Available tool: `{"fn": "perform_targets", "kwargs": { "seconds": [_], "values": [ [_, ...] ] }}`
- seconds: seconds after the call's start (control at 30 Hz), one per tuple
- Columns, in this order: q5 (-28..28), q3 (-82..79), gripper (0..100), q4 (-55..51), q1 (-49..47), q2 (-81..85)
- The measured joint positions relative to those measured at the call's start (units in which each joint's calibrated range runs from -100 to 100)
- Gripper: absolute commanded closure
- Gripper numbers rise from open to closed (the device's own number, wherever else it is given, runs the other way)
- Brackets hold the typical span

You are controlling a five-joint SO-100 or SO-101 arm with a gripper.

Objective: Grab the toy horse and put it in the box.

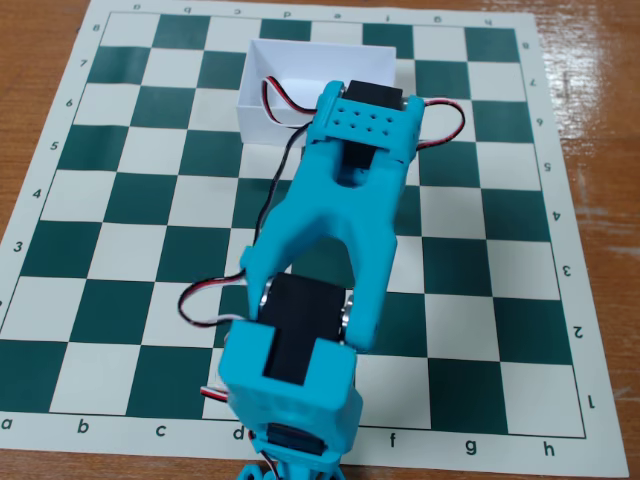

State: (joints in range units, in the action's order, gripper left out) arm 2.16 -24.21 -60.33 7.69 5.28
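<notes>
The white open-topped box stands on the far part of the chessboard, in the fixed view. My cyan arm reaches from the near edge up over the board, and its wrist block covers the box's near right part. The gripper's fingers are hidden under the wrist, so I cannot tell whether they are open or shut. The toy horse does not show anywhere; it may be hidden under the arm or inside the box.
The green-and-white chessboard mat lies on a brown wooden table. Red-black-white servo cables loop out beside the arm. No other pieces stand on the visible squares.
</notes>
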Motion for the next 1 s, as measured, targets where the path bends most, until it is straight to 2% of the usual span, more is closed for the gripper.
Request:
{"fn": "perform_targets", "kwargs": {
  "seconds": [0.5,0.8,0.83,1.0],
  "values": [
    [-5.1,0.5,69,5.0,0.0,-13.5],
    [-5.5,3.6,69,5.2,-3.4,-17.7],
    [-5.5,4.0,70,5.2,-3.7,-17.9],
    [-5.6,4.3,100,5.2,-4.6,-18.1]
  ]
}}
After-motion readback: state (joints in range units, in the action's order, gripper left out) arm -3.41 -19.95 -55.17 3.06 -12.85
